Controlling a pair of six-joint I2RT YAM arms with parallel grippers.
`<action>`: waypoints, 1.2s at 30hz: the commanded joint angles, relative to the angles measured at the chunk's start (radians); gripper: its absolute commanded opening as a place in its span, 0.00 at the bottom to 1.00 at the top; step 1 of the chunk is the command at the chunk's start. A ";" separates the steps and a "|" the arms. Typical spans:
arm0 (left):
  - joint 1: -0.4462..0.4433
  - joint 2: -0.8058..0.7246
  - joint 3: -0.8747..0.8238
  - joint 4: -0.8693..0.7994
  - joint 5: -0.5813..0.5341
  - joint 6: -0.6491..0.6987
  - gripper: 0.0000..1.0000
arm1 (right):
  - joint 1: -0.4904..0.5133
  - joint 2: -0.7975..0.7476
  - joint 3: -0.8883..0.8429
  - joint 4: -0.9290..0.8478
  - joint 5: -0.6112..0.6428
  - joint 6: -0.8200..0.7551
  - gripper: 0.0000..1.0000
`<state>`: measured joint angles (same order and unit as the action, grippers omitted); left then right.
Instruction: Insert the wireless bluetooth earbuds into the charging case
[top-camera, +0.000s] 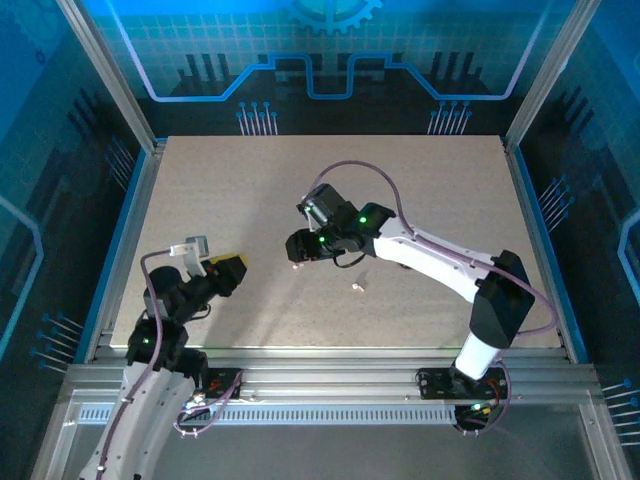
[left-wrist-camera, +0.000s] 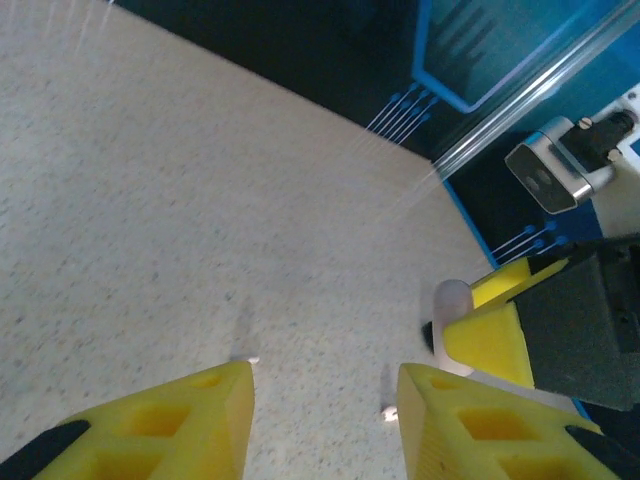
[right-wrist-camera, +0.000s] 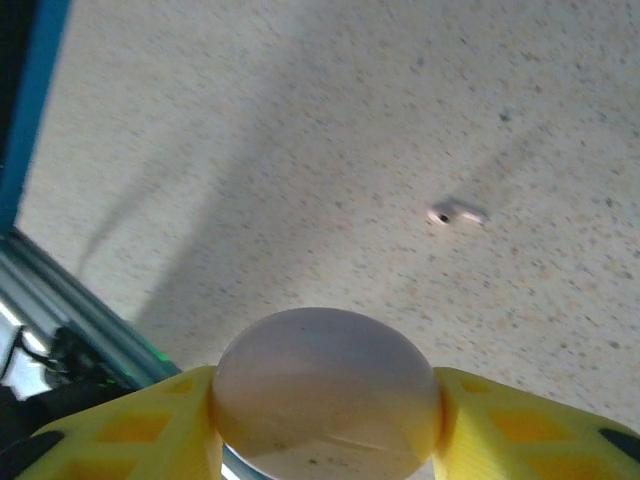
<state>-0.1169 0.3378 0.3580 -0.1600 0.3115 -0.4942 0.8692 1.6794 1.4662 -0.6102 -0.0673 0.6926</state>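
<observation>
Round pale case (right-wrist-camera: 325, 375) in right tool (right-wrist-camera: 325, 405); tiny whitish-pink earbud (right-wrist-camera: 455, 213) beyond.

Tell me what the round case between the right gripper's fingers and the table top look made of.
The round case: likely smooth plastic, pale pinkish-white, satin sheen, with a fine seam line. The table top: beige speckled matte surface, perhaps laminate or stone-look composite; cannot say which.

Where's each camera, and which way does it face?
Top: above, behind left arm and right arm, facing down at the table; both show.
Left wrist: on the left arm, facing across the table; open left end effector shows.
Right wrist: on the right arm, looking down at the table; right end effector grips the case.
Both wrists see the case.
</observation>
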 joint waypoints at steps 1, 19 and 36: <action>-0.018 -0.029 -0.047 0.187 0.047 0.019 0.41 | -0.011 -0.064 -0.022 0.120 -0.038 0.047 0.50; -0.146 0.138 -0.143 0.586 0.139 0.151 0.51 | -0.008 -0.230 -0.151 0.294 -0.023 0.079 0.49; -0.317 0.198 -0.118 0.582 0.031 0.428 0.58 | 0.040 -0.239 -0.275 0.540 -0.086 0.235 0.49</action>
<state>-0.4225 0.5426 0.2272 0.3912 0.3817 -0.1303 0.8883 1.4620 1.2064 -0.1562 -0.1181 0.8726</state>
